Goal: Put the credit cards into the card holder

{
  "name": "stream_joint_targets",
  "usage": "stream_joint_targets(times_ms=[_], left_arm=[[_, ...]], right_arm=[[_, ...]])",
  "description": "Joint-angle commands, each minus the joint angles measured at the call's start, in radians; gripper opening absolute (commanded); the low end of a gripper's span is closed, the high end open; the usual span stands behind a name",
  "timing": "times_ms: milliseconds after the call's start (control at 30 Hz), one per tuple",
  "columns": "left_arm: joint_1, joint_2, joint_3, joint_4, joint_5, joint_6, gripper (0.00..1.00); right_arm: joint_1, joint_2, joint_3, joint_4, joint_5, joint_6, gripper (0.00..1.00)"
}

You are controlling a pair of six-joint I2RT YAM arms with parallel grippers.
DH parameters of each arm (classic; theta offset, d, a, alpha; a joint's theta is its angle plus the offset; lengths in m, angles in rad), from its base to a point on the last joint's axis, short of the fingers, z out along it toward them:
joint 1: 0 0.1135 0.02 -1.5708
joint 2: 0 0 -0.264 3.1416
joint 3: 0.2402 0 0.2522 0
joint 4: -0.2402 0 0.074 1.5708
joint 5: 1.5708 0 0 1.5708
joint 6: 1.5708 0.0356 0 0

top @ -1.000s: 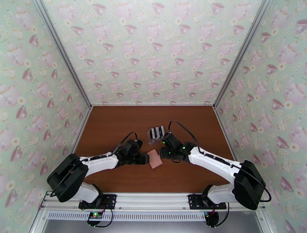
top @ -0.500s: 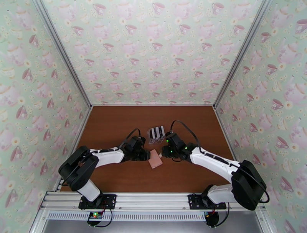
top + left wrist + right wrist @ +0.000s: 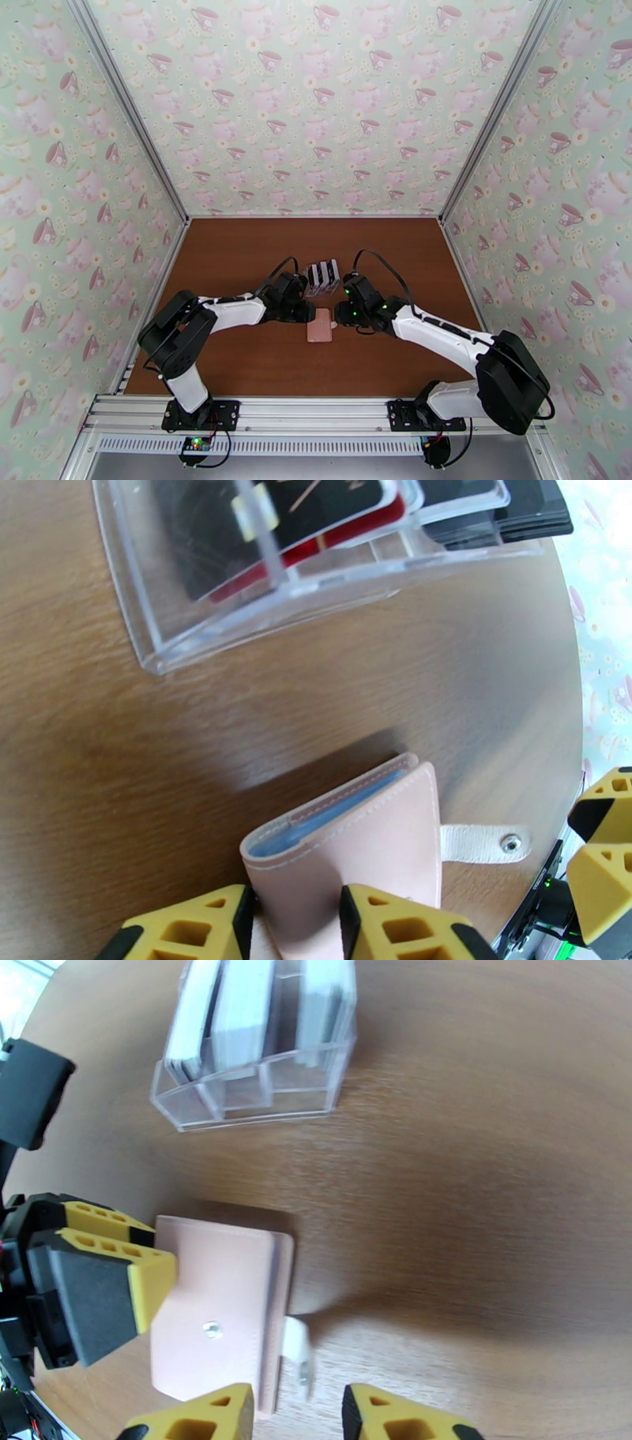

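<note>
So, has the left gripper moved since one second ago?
Yes: the left gripper went up the view, closer to the clear card rack, and now holds the pink wallet.

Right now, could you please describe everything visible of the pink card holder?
The card holder is a small pink, leather-like wallet with stitched edges, folded shut on the brown table, blue-grey lining peeking out. Its snap tab sticks out unfastened. The left claw pinches one end; the clear rack stands just beyond.
</note>
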Motion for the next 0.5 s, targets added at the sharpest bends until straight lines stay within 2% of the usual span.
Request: stream_joint_targets(times_ms=[0,467], left_arm=[[-0.002,-0.002,0.006,-0.004,0.029,0.029,0.38],[0.000,-0.002,-0.034,0.042,0.055,0.028,0.33]], right_arm=[[-0.010,-0.018,-0.022,0.030,-0.040,0.021,0.36],[-0.011,0.036,-0.025,0.059,-0.053,0.049,0.32]])
